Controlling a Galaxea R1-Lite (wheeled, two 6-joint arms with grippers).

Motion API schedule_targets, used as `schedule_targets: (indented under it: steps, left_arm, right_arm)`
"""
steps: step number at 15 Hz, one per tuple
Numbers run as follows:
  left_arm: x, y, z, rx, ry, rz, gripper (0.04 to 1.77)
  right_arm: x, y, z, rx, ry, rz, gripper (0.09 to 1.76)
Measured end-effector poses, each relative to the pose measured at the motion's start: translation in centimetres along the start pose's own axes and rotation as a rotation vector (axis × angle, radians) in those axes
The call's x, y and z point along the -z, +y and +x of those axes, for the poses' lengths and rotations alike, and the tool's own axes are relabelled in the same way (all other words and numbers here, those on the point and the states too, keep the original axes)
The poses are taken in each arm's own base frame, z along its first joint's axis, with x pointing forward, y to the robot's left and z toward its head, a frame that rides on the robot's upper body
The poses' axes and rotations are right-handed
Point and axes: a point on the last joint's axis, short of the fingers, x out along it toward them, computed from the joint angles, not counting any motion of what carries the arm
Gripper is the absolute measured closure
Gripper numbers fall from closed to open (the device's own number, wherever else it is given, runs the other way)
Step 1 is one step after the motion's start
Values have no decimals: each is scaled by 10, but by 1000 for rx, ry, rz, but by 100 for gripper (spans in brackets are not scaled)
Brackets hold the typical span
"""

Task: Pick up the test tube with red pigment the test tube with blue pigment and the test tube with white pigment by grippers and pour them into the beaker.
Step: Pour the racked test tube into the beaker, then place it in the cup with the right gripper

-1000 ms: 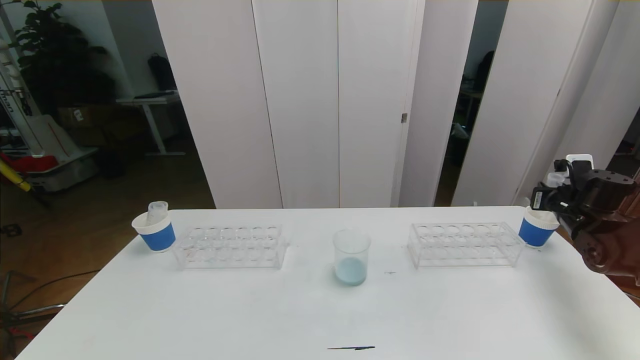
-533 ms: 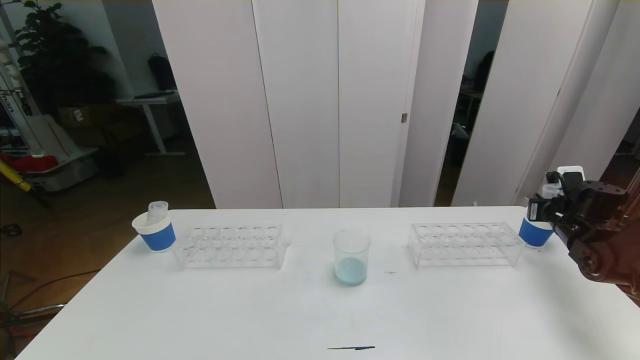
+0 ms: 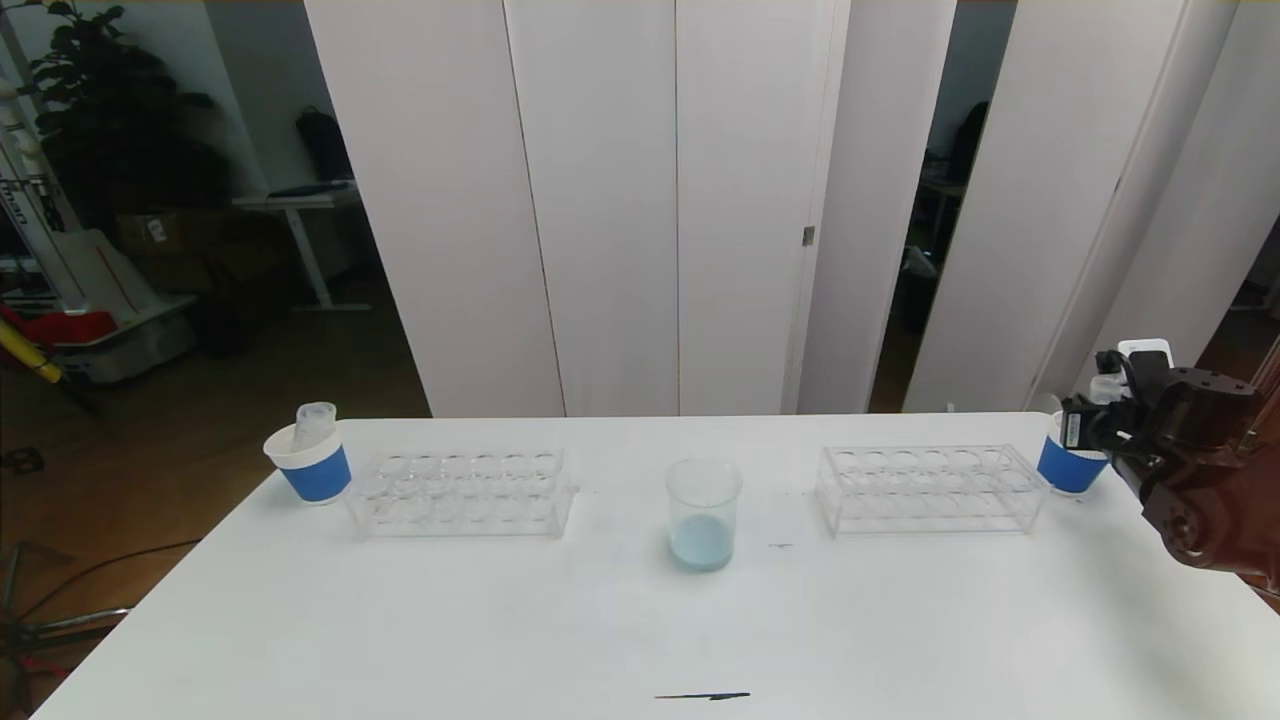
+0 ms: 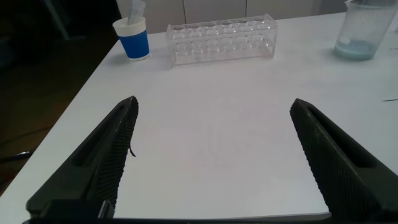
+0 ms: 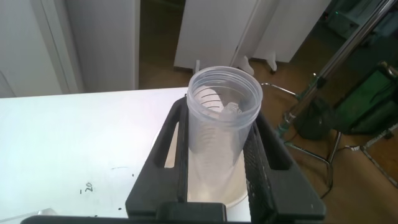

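My right gripper [image 5: 217, 155] had its jaws clamped on a clear test tube [image 5: 222, 121] over the right-hand paper cup [image 3: 1068, 465] at the desk's [image 3: 640, 620] far right edge. My left gripper [image 4: 211, 162] hung with jaws wide apart above bare desk. The beaker [image 3: 703, 515] stood mid-desk between two racks [image 3: 460, 492].

Even, soft light falls from overhead on the white table [image 3: 500, 620], which glares almost blank, with only faint shadows beside the beaker [image 3: 703, 515] and racks [image 3: 460, 492]. The room behind the panels sits dim, the plant corner nearly black. Up close, the left fingers [image 4: 99, 168] look fairly sharp. The tube [image 5: 224, 118] by the right wrist is sharp, its background darker.
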Motion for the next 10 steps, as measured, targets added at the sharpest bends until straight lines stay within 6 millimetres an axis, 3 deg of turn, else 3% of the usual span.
schedule_targets:
  steps: [8, 9, 10]
  left_arm:
    - [0, 0, 0, 0, 0, 0, 7]
    - [0, 0, 0, 0, 0, 0, 7]
    - [0, 0, 0, 0, 0, 0, 7]
  right_arm:
    - [6, -4, 0, 7, 19, 1, 126]
    - [6, -5, 0, 2, 19, 2, 124]
    - [7, -5, 0, -16, 14, 4, 106]
